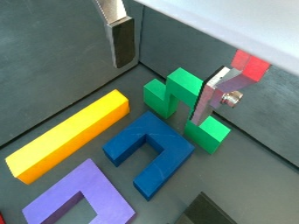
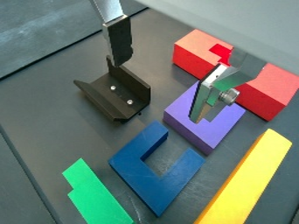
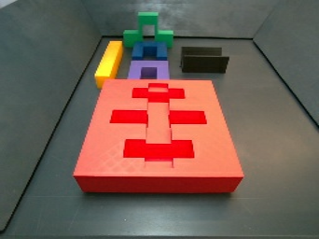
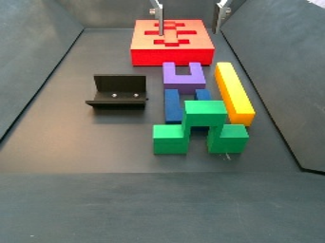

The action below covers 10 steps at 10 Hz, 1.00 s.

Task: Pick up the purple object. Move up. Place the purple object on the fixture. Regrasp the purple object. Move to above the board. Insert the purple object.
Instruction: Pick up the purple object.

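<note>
Two silver fingers (image 1: 121, 39) stand apart in a wrist view, nothing between them; your gripper (image 1: 170, 66) hangs spread above the green block (image 1: 184, 105), blue block (image 1: 149, 153), yellow bar (image 1: 70, 133) and purple object (image 1: 79, 201). In a wrist view, the purple object (image 2: 208, 125) lies near the blue block, the fixture (image 2: 114, 94) just beside, the board (image 2: 263, 83) behind. In a side view, the board (image 3: 159, 135) fills the centre; the purple object (image 3: 148, 69) touches its far edge. In a side view, the gripper (image 4: 189, 8) shows at the top edge.
</note>
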### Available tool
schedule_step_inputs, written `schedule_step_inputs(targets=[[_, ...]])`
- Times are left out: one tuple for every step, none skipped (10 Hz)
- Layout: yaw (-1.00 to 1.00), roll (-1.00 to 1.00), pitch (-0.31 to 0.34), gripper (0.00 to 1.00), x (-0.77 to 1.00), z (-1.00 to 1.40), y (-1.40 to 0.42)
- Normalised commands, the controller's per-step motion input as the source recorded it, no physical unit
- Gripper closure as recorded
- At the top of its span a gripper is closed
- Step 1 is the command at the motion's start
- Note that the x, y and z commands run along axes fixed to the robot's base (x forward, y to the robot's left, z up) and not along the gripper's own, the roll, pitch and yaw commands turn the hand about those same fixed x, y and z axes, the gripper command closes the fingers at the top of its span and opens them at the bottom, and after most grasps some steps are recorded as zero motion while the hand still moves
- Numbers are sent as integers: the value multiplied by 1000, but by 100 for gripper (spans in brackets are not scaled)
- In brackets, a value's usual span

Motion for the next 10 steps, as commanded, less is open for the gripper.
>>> schedule_step_inputs(targets=[[0, -34, 0, 0, 29, -40, -63], [0, -24, -17, 0, 149, -26, -294], [0, -76, -87, 0, 194, -166, -609], [0, -97, -136, 0, 169, -243, -697], [0, -161, -173, 0, 120, -389, -669], [0, -176, -171, 0, 197, -414, -640], [0, -171, -177, 0, 206, -483, -646], [0, -174, -180, 0, 214, -503, -631], [0, -169, -183, 0, 197, -511, -634], [0, -144, -179, 0, 171, -546, -654]])
